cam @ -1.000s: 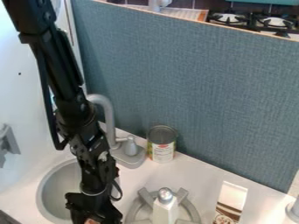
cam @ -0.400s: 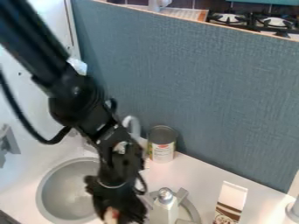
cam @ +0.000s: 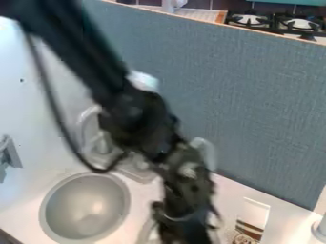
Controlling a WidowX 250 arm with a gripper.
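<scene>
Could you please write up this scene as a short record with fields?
Gripper: low in the view, at its bottom edge, over the counter
Held thing: cannot tell
Arm: black, slanting down from the upper left
Nearby package: white and brown, to the right of the gripper in the view
Sink: round, gray, to the left of the gripper in the view
Divider: blue-gray panel behind the counter
Beyond the divider: stove with dark grates
</scene>
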